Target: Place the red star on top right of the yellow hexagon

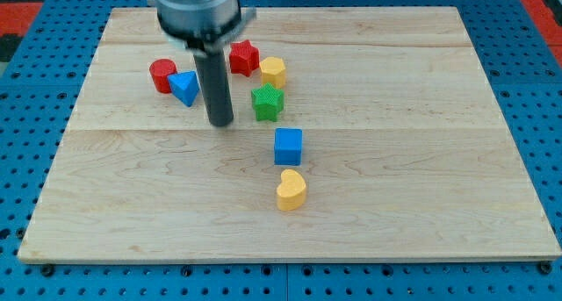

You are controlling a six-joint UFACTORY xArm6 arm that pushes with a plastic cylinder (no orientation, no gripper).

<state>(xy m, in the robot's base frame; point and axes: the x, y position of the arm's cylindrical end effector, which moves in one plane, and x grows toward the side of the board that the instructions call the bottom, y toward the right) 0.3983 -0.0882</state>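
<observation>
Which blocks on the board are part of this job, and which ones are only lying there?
For the job: red star, yellow hexagon, my tip.

Lying about: red cylinder, blue triangle, green star, blue cube, yellow heart.

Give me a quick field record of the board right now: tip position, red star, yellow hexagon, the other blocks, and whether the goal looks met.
tip: my tip is on the board, between the blue triangle and the green star
red star: at the view's top, beside the rod
yellow hexagon: right of the red star, close or touching
other blocks: red cylinder, blue cube, yellow heart
goal status: not met; the red star sits upper left of the yellow hexagon
</observation>
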